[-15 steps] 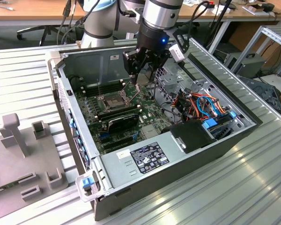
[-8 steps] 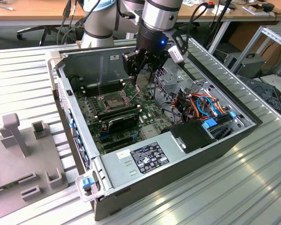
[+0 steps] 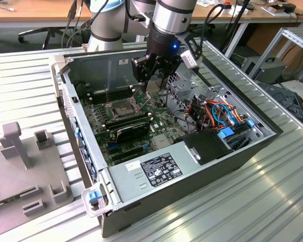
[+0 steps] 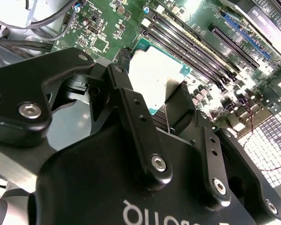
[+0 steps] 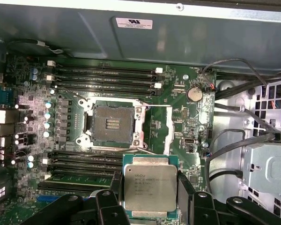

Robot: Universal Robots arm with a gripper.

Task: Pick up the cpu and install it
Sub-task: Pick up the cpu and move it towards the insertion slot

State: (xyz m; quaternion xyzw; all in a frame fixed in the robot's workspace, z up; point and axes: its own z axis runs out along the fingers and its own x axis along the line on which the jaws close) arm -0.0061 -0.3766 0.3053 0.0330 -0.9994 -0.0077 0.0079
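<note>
The gripper (image 5: pixel 150 194) is clamped on the cpu (image 5: pixel 149 186), with a finger (image 5: pixel 184 190) pressed against each of two opposite edges. The chip hangs silver side up above the motherboard (image 5: pixel 155 126) inside the computer case (image 3: pixel 98 65). It is near the open socket (image 5: pixel 113 124) but off to one side, over the memory slots (image 5: pixel 84 160).

- cpu (image 5: pixel 149 186): two side edges covered by the gripper (image 5: pixel 150 180) fingers, first wrist view.
- motherboard (image 3: pixel 98 121): partly hidden below the gripper, exterior view.

Open socket (image 5: pixel 114 123) near cpu (image 5: pixel 149 186) (memory slots (image 5: pixel 105 77) flanking).
</note>
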